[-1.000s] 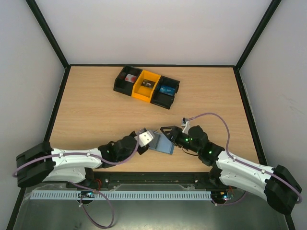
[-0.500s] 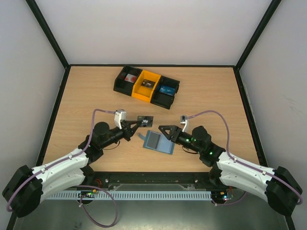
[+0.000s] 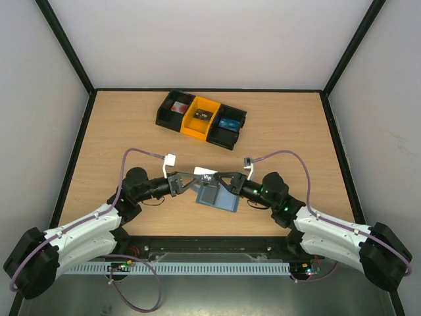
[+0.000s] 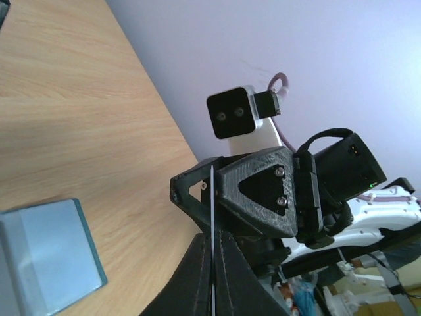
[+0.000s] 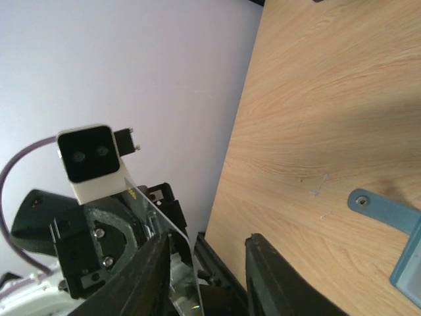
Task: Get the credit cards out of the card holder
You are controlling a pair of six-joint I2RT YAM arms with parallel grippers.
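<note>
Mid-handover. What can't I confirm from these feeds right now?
Any small print on the card: too small in the top view, edge-on in the left wrist view.
Any cards inside the card holder: pockets too small from above, cut off by frame edges in both wrist views.
Whether the right gripper touches the card in the left gripper: they overlap from above.
Contents of the black-and-yellow tray: too small in the top view.

Table (image 3: 131, 131), centre near: card holder (image 3: 217, 197), lying flat. Just behind and above it: one card (image 3: 206, 175), clamped at its left end in my left gripper (image 3: 192, 179); my right gripper (image 3: 222, 179) at its right end, fingers parted. Far centre, well behind: compartment tray (image 3: 162, 116), small items inside.
</note>
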